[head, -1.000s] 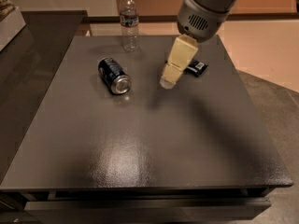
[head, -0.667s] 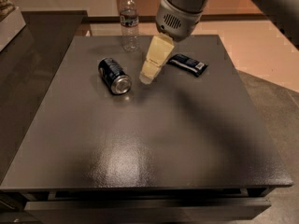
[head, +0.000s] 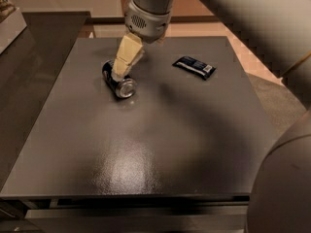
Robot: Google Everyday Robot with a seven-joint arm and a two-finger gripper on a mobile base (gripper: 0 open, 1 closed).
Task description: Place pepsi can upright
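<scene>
The pepsi can (head: 120,83) is dark blue with silver ends. It lies on its side on the dark table (head: 170,130), left of the middle towards the far side, its silver end facing the front right. My gripper (head: 117,74) hangs from the grey wrist above. Its cream tip sits right over the can's far part. I cannot tell how high it is over the surface, or if it touches the can.
A flat dark blue snack packet (head: 194,67) lies to the right of the can at the far side. My arm's large grey links fill the upper right and lower right corner. A lower dark surface lies left of the table.
My gripper has moved left and down, from beside the snack packet to right over the lying can. The water bottle at the back is now hidden behind my arm.
</scene>
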